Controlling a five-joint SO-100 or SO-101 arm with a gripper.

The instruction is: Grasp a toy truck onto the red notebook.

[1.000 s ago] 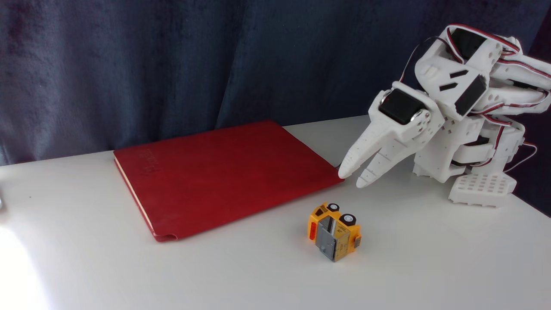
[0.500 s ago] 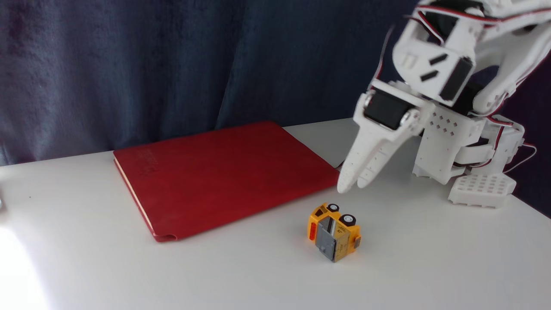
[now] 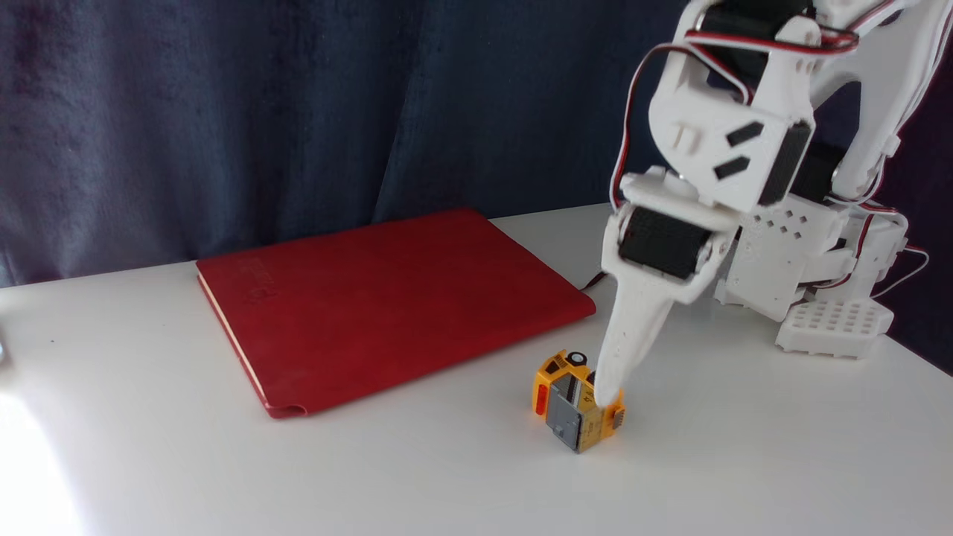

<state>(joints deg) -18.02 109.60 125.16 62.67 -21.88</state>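
Toy truck: the tiny yellow-orange plastic toy truck [image 3: 573,406] with a grey panel, a red patch and black-and-white wheels is lying tipped on its side on the white table [image 3: 744,447], with 1 wheel showing at its upper edge in the fixed view.
Truck's place: it is sitting just in front of the notebook's near right corner, apart from the cover and not on it.
Red notebook: the large flat dark-red soft-cover notebook [image 3: 380,298] is lying closed on the table, cream page edges showing along its left side, faint embossed lettering near its far left corner.
Gripper: the white plastic two-finger gripper [image 3: 604,398] is pointing steeply down, its tip overlapping the truck's upper right part.
Fingers: from this angle they are lining up as 1 narrow wedge, so I cannot tell whether they are parted, closed or gripping the truck.
Arm: the white arm with black motors and red-and-black wires is bending over from its base at the right of the table.
Backdrop: a dark blue curtain [image 3: 298,112] is hanging behind the table.
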